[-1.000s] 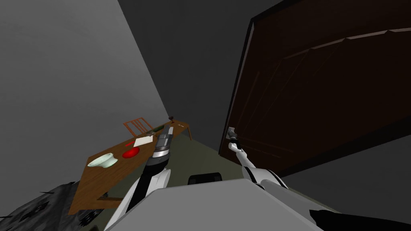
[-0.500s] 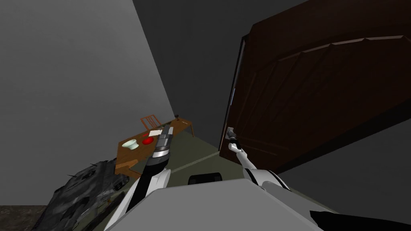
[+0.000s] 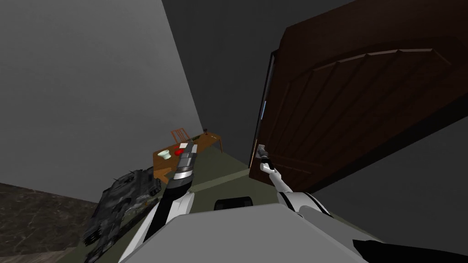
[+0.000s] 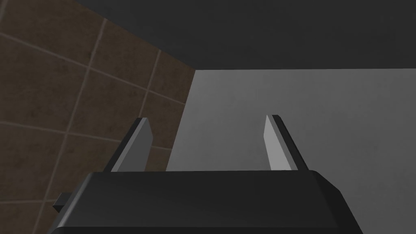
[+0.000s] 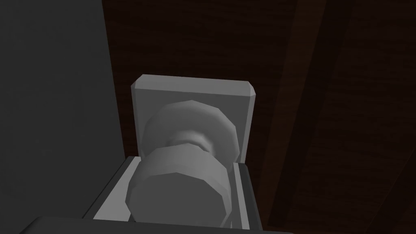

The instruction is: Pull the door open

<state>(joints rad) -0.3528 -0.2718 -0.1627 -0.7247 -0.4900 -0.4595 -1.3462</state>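
Two fingers [image 5: 243, 195] of the right hand [image 5: 180, 164] pinch the sides of a round grey knob [image 5: 178, 195]. The knob stands out from a square grey plate [image 5: 191, 91] at the latch edge of the dark brown panelled door [image 3: 356, 114]. The left hand [image 4: 207, 122] is raised apart from it, fingers spread on nothing. Around them, grey walls [image 3: 91, 91] meet an olive floor [image 3: 219, 169]. A wooden desk [image 3: 203, 139] by the wall carries a pale bowl [image 3: 164, 154], with a chair [image 3: 179, 134] behind it.
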